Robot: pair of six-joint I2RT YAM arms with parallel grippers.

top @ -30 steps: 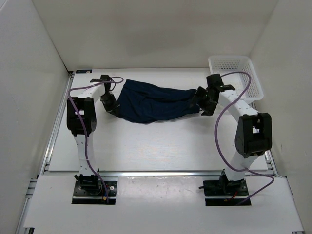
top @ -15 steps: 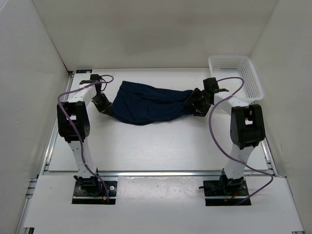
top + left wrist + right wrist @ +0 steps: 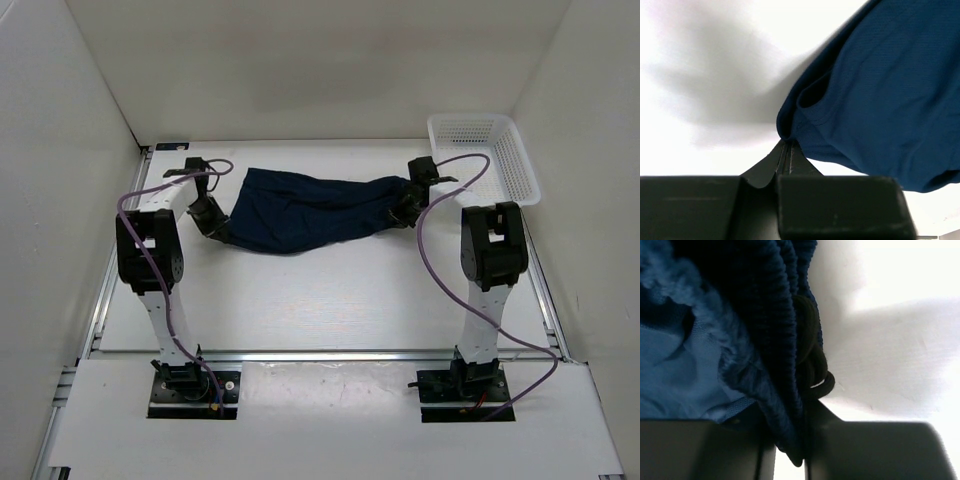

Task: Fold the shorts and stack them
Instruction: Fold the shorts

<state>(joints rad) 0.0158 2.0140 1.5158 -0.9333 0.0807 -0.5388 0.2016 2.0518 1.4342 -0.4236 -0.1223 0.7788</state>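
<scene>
The dark navy shorts [image 3: 305, 210] lie between my two grippers over the far half of the table. My left gripper [image 3: 222, 232] is shut on the hem corner of a leg [image 3: 787, 135], its fingertips pinched tight on the fabric. At the other end, my right gripper [image 3: 402, 212] is shut on the gathered elastic waistband [image 3: 775, 365], which fills the gap between its fingers [image 3: 815, 425], with the dark drawcord [image 3: 812, 365] bunched beside it. In the top view the cloth curves a little in the middle.
A white mesh basket [image 3: 505, 155] stands at the far right corner, just beyond the right arm. White walls close in the table on three sides. Purple cables loop off both arms.
The right gripper has closed on the waistband. Both arms have shifted a little, and the shorts still span about the same length between them.
</scene>
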